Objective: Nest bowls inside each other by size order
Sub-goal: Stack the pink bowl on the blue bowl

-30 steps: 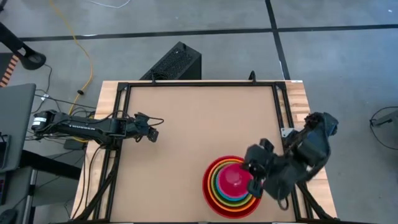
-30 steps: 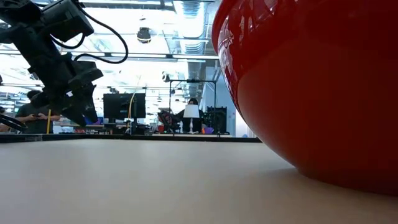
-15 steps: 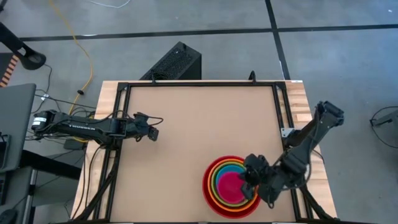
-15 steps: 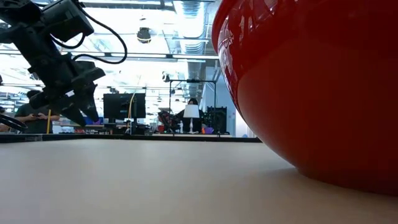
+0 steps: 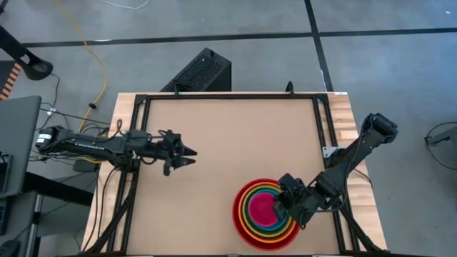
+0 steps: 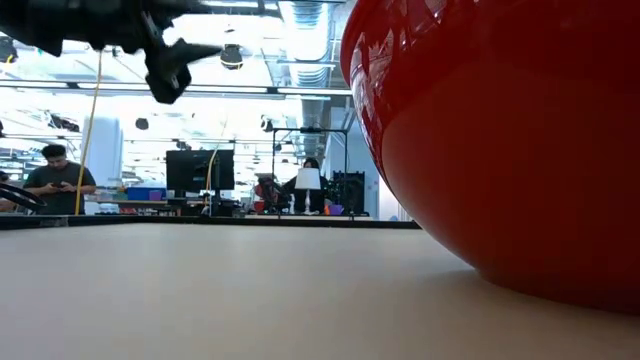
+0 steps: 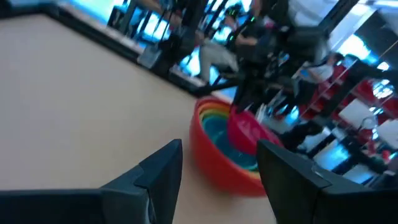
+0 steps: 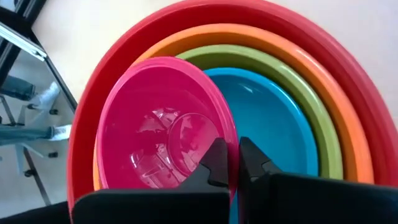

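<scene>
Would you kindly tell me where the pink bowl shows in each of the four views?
High view: pink bowl at the stack's centre, near the table's front right.
Low view: not visible; only the red bowl shows.
Left wrist view: pink bowl tilted in the stack.
Right wrist view: rim pinched by the right gripper.
Shared landmark: the red bowl.

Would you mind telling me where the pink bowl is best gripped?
Grip the pink bowl by its thin rim, from above, one finger inside and one outside, as the right claw does now. It sits tilted in the blue bowl, so the raised edge is free.
</scene>
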Controlling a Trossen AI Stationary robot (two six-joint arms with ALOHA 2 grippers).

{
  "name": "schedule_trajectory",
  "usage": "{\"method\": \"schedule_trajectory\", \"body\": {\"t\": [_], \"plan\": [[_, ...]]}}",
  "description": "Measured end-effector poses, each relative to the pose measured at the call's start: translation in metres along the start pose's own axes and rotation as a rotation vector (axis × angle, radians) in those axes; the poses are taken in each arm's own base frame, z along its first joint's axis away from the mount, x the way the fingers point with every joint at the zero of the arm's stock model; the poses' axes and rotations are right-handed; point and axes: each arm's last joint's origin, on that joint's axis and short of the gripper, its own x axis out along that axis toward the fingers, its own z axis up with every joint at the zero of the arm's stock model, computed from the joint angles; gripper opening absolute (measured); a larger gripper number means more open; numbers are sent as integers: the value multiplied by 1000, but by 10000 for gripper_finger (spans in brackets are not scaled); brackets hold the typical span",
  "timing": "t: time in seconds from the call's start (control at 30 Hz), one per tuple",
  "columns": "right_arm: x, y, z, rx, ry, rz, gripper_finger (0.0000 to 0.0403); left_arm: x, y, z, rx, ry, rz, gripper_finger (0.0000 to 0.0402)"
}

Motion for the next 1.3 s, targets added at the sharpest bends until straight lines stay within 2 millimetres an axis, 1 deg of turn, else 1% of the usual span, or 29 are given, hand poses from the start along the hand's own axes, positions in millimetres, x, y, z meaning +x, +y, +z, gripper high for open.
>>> {"method": "schedule_trajectory", "body": {"t": [0.07, 0.13, 0.2, 0.3, 0.4, 0.6, 0.7, 0.77, 1.0, 1.3], "plan": [[-1, 0, 0, 18, 0, 3, 1, -7, -5, 4, 12, -33, -25, 194], [-1, -1, 0, 18, 0, -3, 1, -17, -7, 2, 30, -72, -44, 194], [0, 0, 0, 20, 0, -3, 1, -29, -4, -6, 25, -109, -34, 194], [0, -1, 0, 38, 0, -11, 1, -45, 5, -20, -27, -164, -13, 194], [0, -2, 0, 52, 0, -23, 1, -54, 9, -26, -35, -196, -31, 194], [0, -3, 0, 67, 0, -33, 1, -54, 11, -31, 183, -145, -6, 194], [1, -4, -2, 90, 1, -44, 1, -53, 13, -33, 185, -132, 21, 194], [4, -4, -5, 86, 2, -57, 1, -52, 13, -33, 219, -126, 24, 194], [22, -5, -15, 87, 22, -119, 1, -53, 12, -29, 309, -185, 50, 194], [33, -7, -20, 88, 18, -167, 1, -53, 16, -33, 312, -151, 114, 194]]}}
